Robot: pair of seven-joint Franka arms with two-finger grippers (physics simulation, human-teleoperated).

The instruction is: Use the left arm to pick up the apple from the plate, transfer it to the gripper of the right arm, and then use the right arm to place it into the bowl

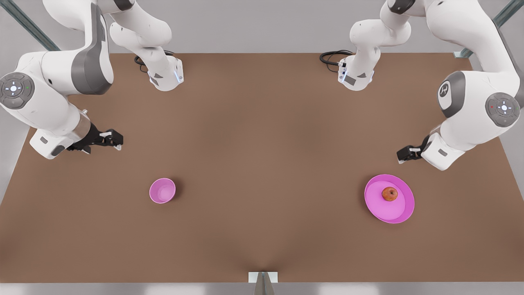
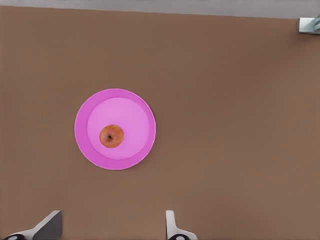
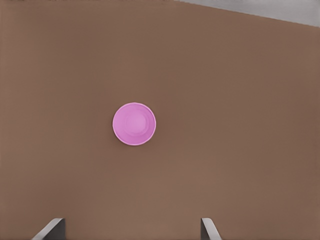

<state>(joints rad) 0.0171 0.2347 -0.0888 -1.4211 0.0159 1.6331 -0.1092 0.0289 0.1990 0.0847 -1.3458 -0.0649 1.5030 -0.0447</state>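
Observation:
A small red-orange apple lies near the middle of the wide magenta plate on the front view's right. Up and back from the plate, my left gripper hovers open with nothing between its fingers. On the front view's left stands the small deep pink bowl, which holds nothing. My right gripper hangs open above the table, behind the bowl and to its left.
The brown table carries both arm bases at its back edge, each with a black cable coil. A grey bracket sits at the middle of the front edge.

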